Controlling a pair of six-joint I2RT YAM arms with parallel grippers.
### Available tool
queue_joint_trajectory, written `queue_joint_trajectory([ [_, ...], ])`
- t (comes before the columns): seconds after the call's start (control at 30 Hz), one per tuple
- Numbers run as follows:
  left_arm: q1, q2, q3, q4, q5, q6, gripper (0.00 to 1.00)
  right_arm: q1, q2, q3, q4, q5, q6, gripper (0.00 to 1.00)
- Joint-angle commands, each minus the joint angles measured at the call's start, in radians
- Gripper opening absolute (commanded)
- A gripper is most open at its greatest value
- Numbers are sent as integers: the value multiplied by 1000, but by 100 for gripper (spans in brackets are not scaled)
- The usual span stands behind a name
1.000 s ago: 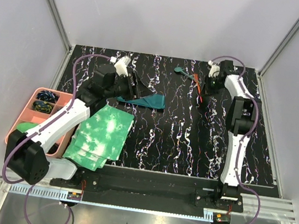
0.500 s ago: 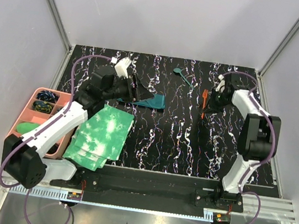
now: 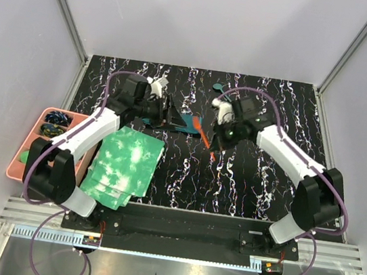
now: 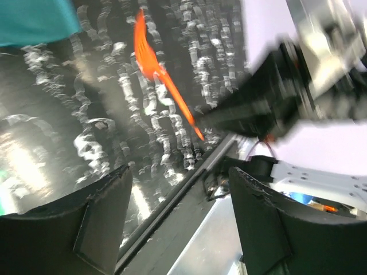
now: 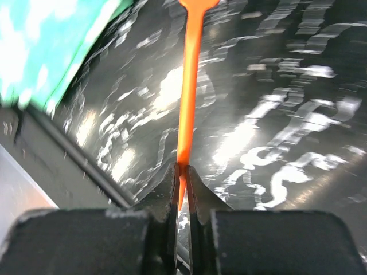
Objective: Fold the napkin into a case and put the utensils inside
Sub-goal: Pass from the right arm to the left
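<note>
My right gripper [image 5: 182, 181] is clenched on the tail of the orange stick [image 5: 190, 97], whose broad end is just beside the case [image 3: 187, 123]. My left gripper [image 3: 167, 115] stands released above the case, holding nothing. The spoon [image 3: 219, 86] lies farther back.

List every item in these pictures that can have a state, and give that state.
left gripper: open, empty.
right gripper: shut on orange utensil.
orange utensil: gripped by its handle end, head toward case.
case: folded, lying on table.
teal spoon: lying loose on table.
tie-dye cloths: folded, stacked.
</note>
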Motion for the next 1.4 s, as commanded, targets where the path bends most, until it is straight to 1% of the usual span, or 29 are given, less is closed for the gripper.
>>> queue_joint_trajectory([
  [0.0,29,-93,27,-163,-106,187,70,102,-60,-37,3,-33,-108,0],
  [0.07,35,-108,27,-214,-136,254,70,163,-73,-40,5,-16,-139,0],
  [0.13,60,-105,14,-266,-124,276,69,188,-86,-40,5,-15,-155,0],
  [0.23,81,-111,-30,-268,-59,288,67,221,-109,-37,5,-21,-177,0],
  [0.27,81,-111,-38,-268,-20,294,64,234,-113,-29,-3,-22,-183,0],
  [0.3,81,-110,-45,-262,-10,298,63,243,-115,-26,-8,-19,-186,0],
  [0.43,84,-105,-58,-251,5,289,61,272,-119,-14,-17,-21,-197,0],
  [0.47,86,-104,-55,-247,19,282,59,277,-121,-14,-17,-22,-197,0],
  [0.5,89,-104,-58,-218,33,272,56,281,-119,-14,-20,-21,-199,0],
  [0.53,89,-105,-70,-198,49,244,55,283,-119,-17,-18,-18,-199,0],
  [0.6,90,-108,-79,-158,73,223,54,286,-121,-17,-23,-16,-200,0],
  [0.73,90,-90,-88,-151,85,213,51,294,-127,-21,-22,-15,-199,0],
  [0.93,89,-68,-102,-151,80,215,50,303,-121,-15,-17,-15,-200,0],
  [1.13,87,-36,-90,-151,68,218,38,309,-124,-9,-5,-21,-197,0],
  [1.17,87,-31,-87,-151,64,218,35,314,-121,-6,-5,-21,-197,0],
  [1.23,87,-27,-82,-150,53,213,23,315,-119,-3,-2,-19,-197,0],
  [1.27,89,-31,-81,-147,19,212,17,315,-118,-2,-2,-15,-195,0],
  [1.3,90,-47,-81,-147,-11,212,0,315,-113,-3,3,26,-177,0],
  [1.33,107,-60,-82,-147,-51,203,0,314,-100,11,12,69,-163,14],
  [1.37,119,-76,-90,-116,-128,190,0,315,-89,21,18,126,-133,28],
])
